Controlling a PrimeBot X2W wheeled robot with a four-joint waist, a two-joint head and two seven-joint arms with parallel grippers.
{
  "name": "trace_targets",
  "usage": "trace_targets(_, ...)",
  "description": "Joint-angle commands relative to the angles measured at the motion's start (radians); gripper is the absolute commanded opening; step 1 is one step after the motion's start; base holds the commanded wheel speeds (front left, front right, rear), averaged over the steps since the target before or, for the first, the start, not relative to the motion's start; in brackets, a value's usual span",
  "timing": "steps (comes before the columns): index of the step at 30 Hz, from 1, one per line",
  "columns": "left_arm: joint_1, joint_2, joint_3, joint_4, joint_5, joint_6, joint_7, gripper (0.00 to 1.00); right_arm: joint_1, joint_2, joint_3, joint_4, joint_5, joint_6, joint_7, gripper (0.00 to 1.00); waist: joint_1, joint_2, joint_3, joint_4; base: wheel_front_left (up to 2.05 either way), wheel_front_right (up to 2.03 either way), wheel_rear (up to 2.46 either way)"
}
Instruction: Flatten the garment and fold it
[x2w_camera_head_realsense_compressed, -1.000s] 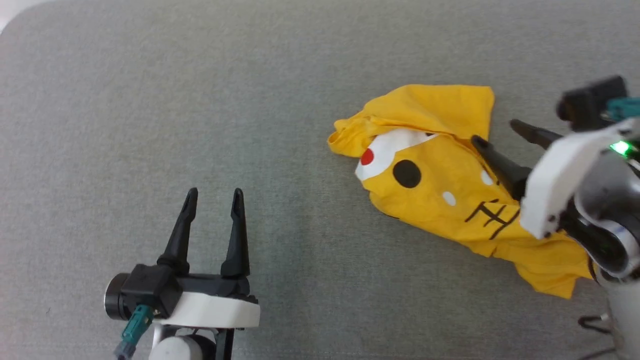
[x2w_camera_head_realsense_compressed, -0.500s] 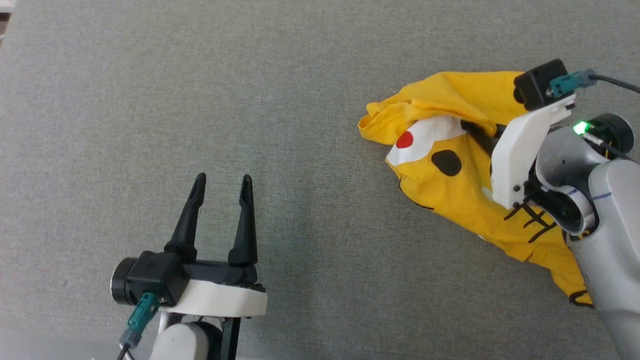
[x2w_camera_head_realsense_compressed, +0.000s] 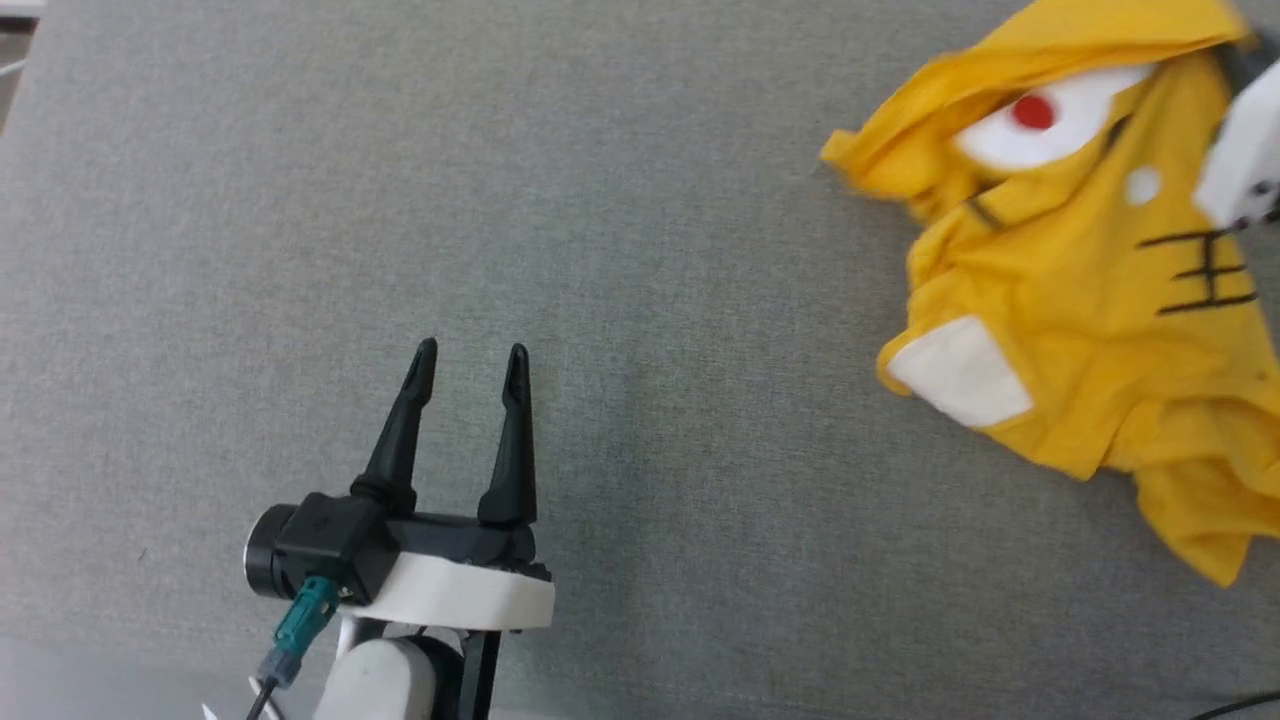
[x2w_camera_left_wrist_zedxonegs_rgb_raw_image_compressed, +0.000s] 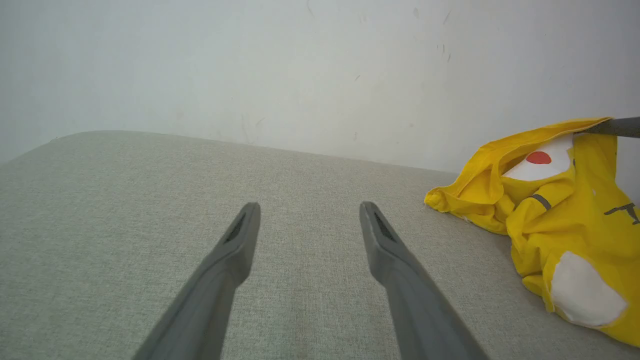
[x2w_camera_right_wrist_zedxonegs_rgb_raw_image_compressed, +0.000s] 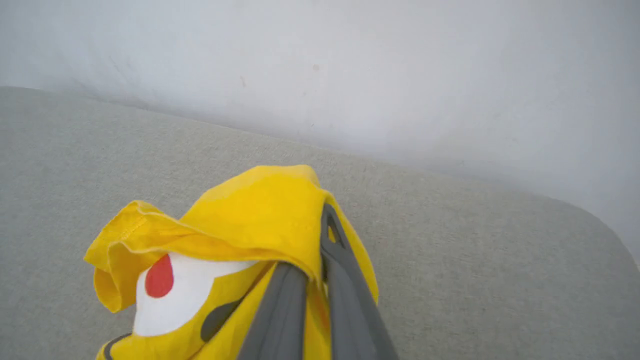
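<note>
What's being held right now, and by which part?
Right gripper pinches the yellow T-shirt at a fold above the red dot; left gripper is open, empty.

One garment (x2w_camera_head_realsense_compressed: 1080, 300), one grey surface (x2w_camera_head_realsense_compressed: 640, 200), one left gripper (x2w_camera_head_realsense_compressed: 472, 350), one right gripper (x2w_camera_right_wrist_zedxonegs_rgb_raw_image_compressed: 326, 240), two fingers (x2w_camera_left_wrist_zedxonegs_rgb_raw_image_compressed: 230, 270) on each.

On the table (x2w_camera_head_realsense_compressed: 640, 200), far right: garment (x2w_camera_head_realsense_compressed: 1080, 300), bunched, its upper fold pinched inside the closed right tool (x2w_camera_right_wrist_zedxonegs_rgb_raw_image_compressed: 322, 225). Near left, well apart from the garment: left tool (x2w_camera_head_realsense_compressed: 472, 348), over bare table, spread wide, pointing toward the wall (x2w_camera_left_wrist_zedxonegs_rgb_raw_image_compressed: 300, 75) behind the table.
</note>
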Motion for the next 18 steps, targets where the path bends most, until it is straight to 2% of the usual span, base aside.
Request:
trace_targets(1,-0.017,-0.002,-0.002,0.0,-0.01,0.006,-0.005,1.0,-0.017,-0.001,-0.012,0.009,-0.021,-0.001,-0.014,0.0,0.0,0.0,0.018,0.02,0.0,0.0,0.0)
trace_targets(6,-0.026,-0.002,-0.017,0.011,-0.015,0.006,-0.005,1.0,-0.053,-0.009,-0.114,0.095,-0.196,-0.001,-0.121,0.0,0.0,0.0,0.042,0.058,0.0,0.0,0.0)
trace_targets(7,-0.027,-0.002,-0.019,0.014,-0.014,0.006,-0.005,1.0,-0.056,-0.003,-0.133,0.117,-0.224,-0.001,-0.134,0.18,0.0,0.0,0.044,0.062,0.0,0.0,0.0)
trace_targets(8,-0.028,-0.002,-0.021,0.016,-0.013,0.005,-0.005,1.0,-0.059,0.003,-0.152,0.142,-0.251,-0.001,-0.139,0.44,0.0,0.0,0.046,0.066,0.0,0.0,0.0)
trace_targets(9,-0.03,-0.002,-0.023,0.017,-0.013,0.006,-0.005,1.0,-0.062,0.012,-0.17,0.164,-0.273,-0.001,-0.143,1.0,0.0,0.0,0.048,0.068,0.0,0.0,0.0)
trace_targets(13,-0.036,-0.002,-0.025,0.021,-0.01,0.009,-0.005,1.0,-0.072,0.056,-0.2,0.217,-0.323,-0.001,-0.166,1.0,0.0,0.0,0.044,0.066,0.0,0.0,0.0)
trace_targets(18,-0.022,-0.002,-0.014,0.029,0.003,0.005,-0.005,1.0,-0.065,0.089,-0.174,0.238,-0.292,-0.001,-0.182,1.0,0.0,0.0,0.007,0.034,0.0,0.0,0.0)
